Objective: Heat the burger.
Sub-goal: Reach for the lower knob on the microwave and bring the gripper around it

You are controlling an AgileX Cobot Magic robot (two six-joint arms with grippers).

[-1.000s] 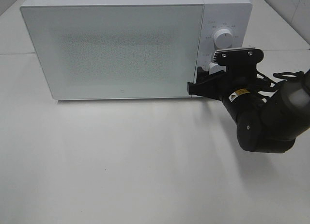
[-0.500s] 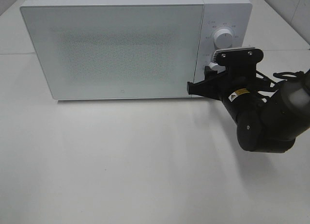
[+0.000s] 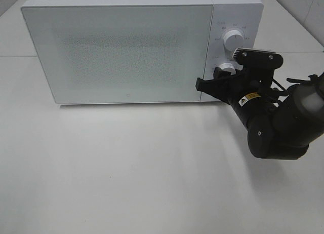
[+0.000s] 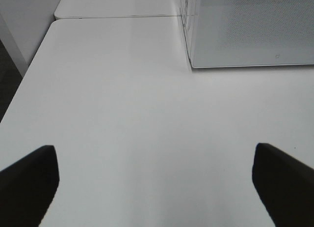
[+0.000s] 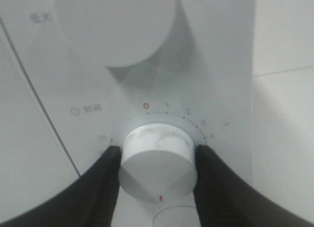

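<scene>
The burger is out of view; the white microwave [image 3: 121, 51] stands with its door closed. My right gripper [image 3: 220, 77] reaches to the control panel and is shut on the lower timer knob [image 3: 226, 68]. In the right wrist view both black fingers [image 5: 100, 180] press the sides of that white knob [image 5: 157, 156], whose red mark points away from the red 0 on the dial scale. The left gripper [image 4: 154, 163] hangs open over bare table, to the left of the microwave [image 4: 245, 30], with nothing between its fingers.
A second, upper knob [image 3: 233, 39] sits just above the gripped one. The white table [image 3: 126, 168] stretches in front of the microwave. The right arm's bulky black body [image 3: 278, 127] hangs over the table's right side.
The right gripper's jaws have closed onto the lower knob, and its wrist has rolled, tilting the camera mount. The left arm has not moved.
</scene>
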